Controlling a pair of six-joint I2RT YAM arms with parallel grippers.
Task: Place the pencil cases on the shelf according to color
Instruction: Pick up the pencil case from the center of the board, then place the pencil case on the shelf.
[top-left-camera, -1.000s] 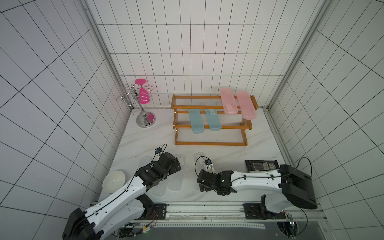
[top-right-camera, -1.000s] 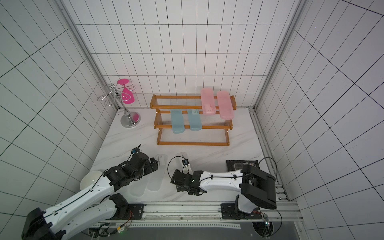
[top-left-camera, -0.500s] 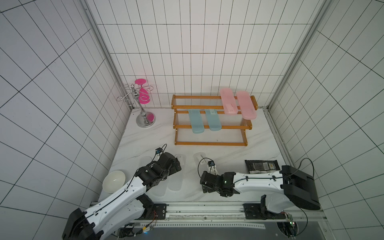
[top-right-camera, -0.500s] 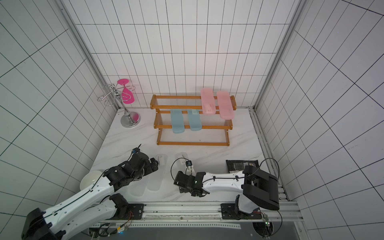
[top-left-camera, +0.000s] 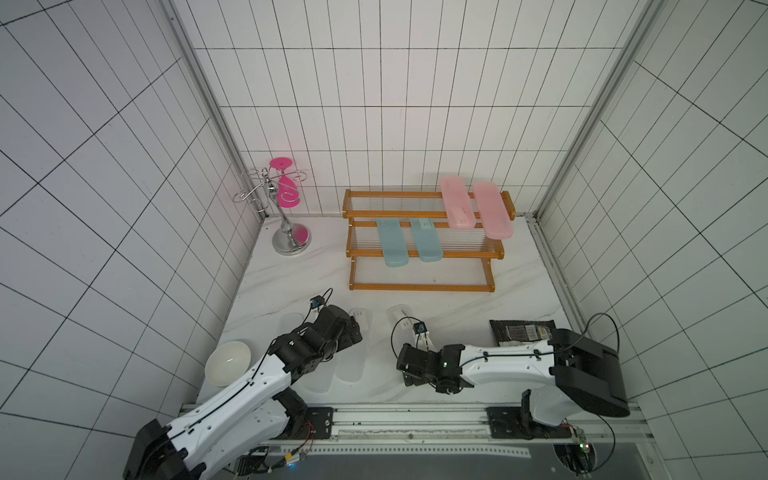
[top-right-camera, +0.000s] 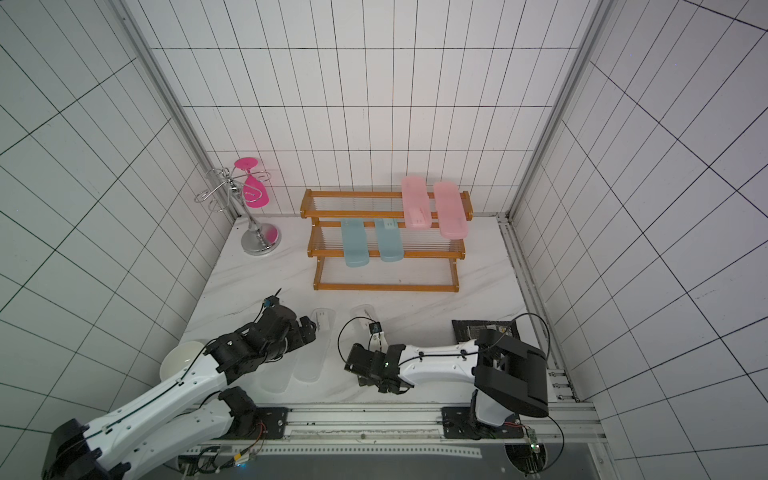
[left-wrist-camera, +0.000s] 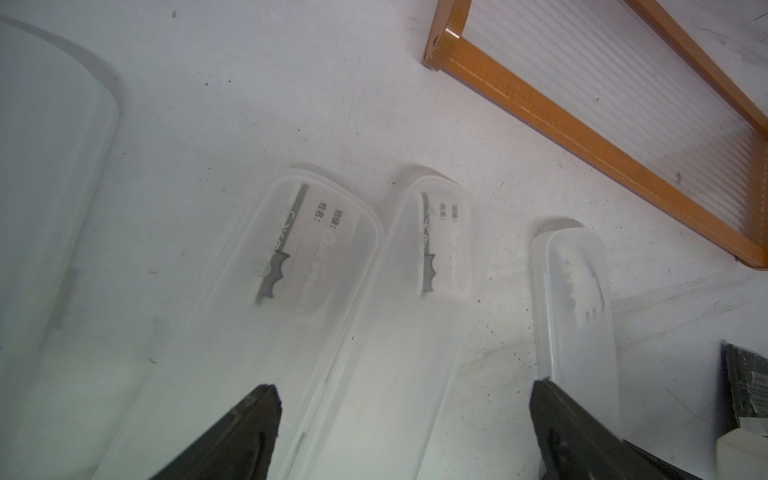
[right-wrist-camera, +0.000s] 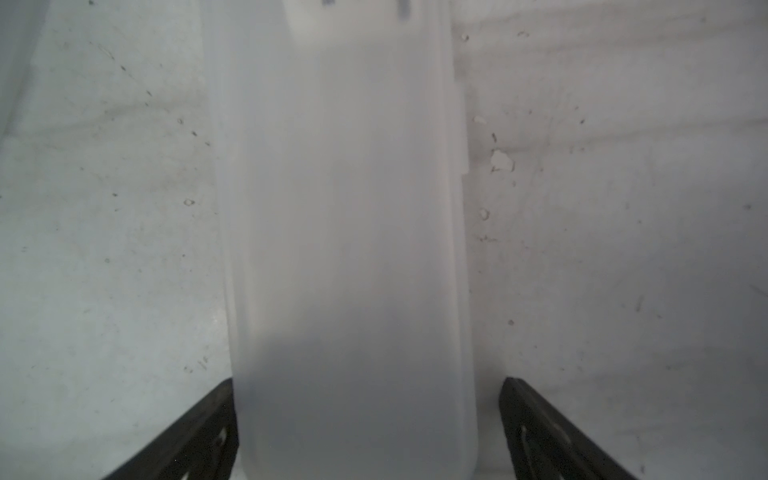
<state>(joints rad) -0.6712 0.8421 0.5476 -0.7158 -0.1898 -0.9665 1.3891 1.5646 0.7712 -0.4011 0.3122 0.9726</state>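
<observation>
As the right tool gapes — clear case lies between.

Shelf bottom tier seems free.

You are looking steeply down from high above the near edge of the table in both top views, facing the back wall and sharing the whole scene, shelf included. The left wrist camera is peering low past the left tool, across the clear cases toward the shelf's lowest rail. The right wrist camera is sitting closer, the right tool straddling one clear case.
</observation>
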